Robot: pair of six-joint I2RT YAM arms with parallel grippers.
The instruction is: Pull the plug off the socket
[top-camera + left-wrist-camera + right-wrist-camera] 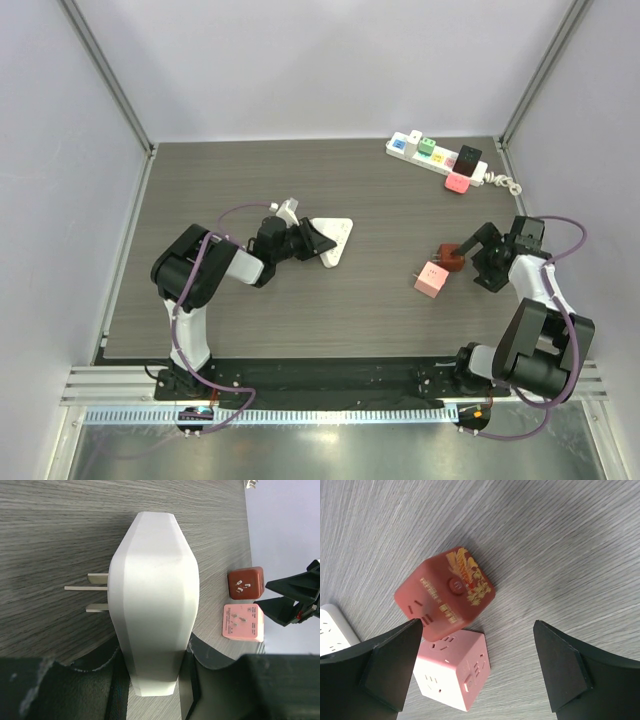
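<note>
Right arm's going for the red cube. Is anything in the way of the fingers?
Partly, the pink cube. The right gripper is open, the red cube in line with its gap. The pink cube sits against the red cube, close beside one finger, so it may get brushed.

1. Left arm (195, 270): folded sharply at the elbow, with the forearm lying low and reaching right toward the middle.
2. Left hand (318, 240): held level. The dark fingers (112, 685) press on both sides of a white plug (155, 605), with the jaws drawn in against it.
3. Right arm (540, 290): rises from its base, bends, and sends the forearm inward to the left.
4. Right hand (458, 256): angled downward with the jaws spread wide. The black fingers (385, 665) frame the wrist view on either side, inner faces turned toward each other.
5. The hands are well apart, each pointing toward the other.
</note>
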